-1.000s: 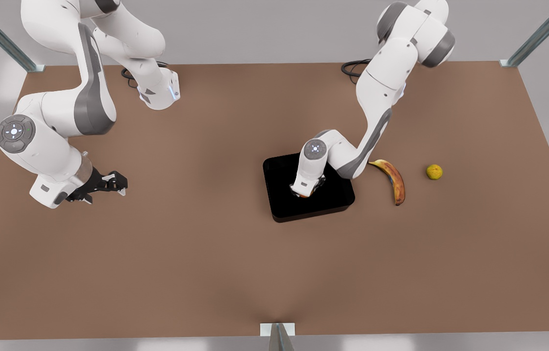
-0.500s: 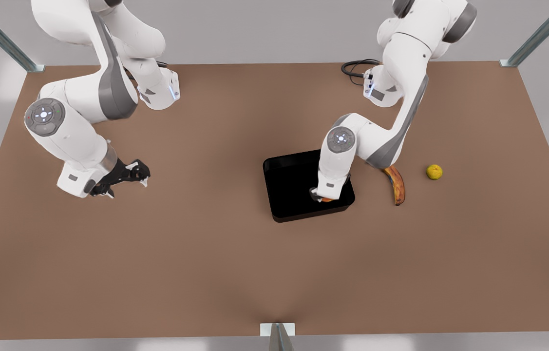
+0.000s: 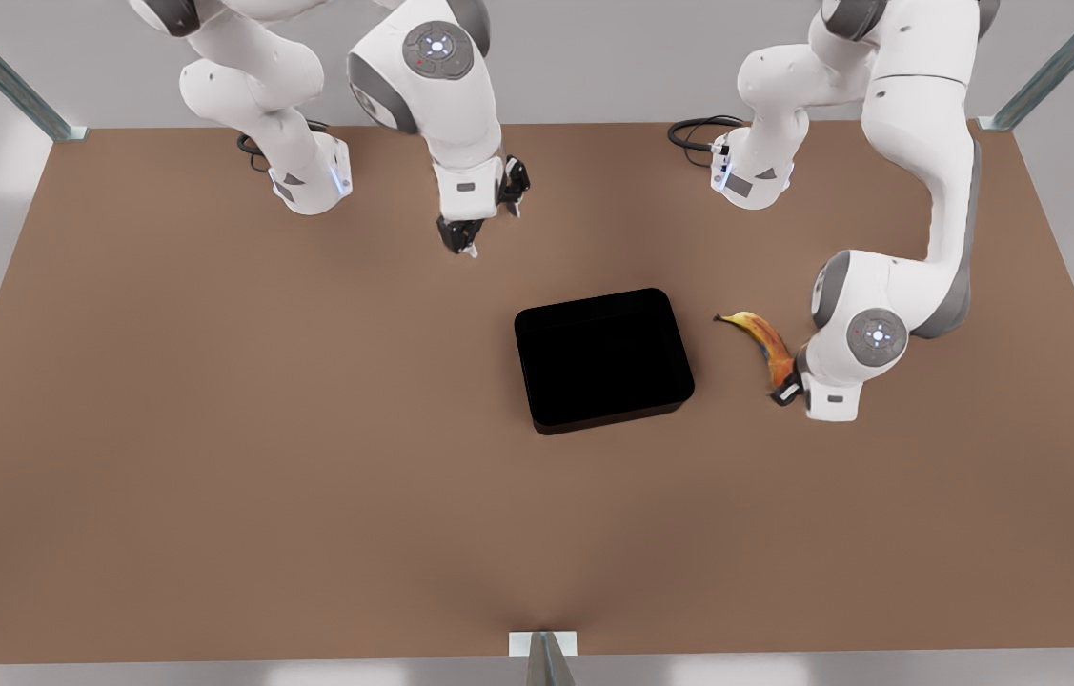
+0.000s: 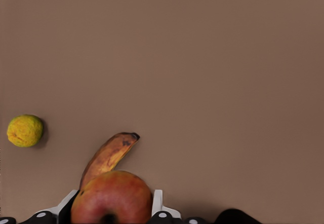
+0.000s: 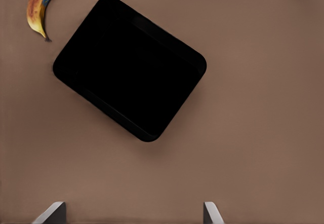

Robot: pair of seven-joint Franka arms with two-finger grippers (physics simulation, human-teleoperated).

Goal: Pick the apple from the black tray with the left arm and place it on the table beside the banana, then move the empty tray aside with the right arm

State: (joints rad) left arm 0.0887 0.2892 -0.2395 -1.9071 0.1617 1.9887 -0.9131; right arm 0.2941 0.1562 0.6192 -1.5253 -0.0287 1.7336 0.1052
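The apple point(image 4: 112, 197), red-orange, sits between the white fingertips point(image 4: 157, 202) of my left gripper point(image 3: 787, 389), which is shut on it. This gripper hangs low at the near tip of the banana point(image 3: 763, 343), on the front view's right. The banana point(image 4: 108, 153) lies just beyond the apple in the left wrist view. The black tray point(image 3: 603, 357) rests empty in the middle of the table point(image 3: 308, 429). My right gripper point(image 3: 489, 211) hovers open above the table behind the tray. The right wrist view looks down on the tray point(image 5: 129, 67).
A small yellow-green fruit point(image 4: 25, 131) lies on the table past the banana. Both arm bases and black cables point(image 3: 694, 133) sit along the far edge. Metal posts stand at the table's corners. Bare brown tabletop stretches across the front view's left and near side.
My left gripper lifted the apple out of the tray and carried it to the front view's right, beside the banana. My right arm swung from the front view's left to behind the tray.
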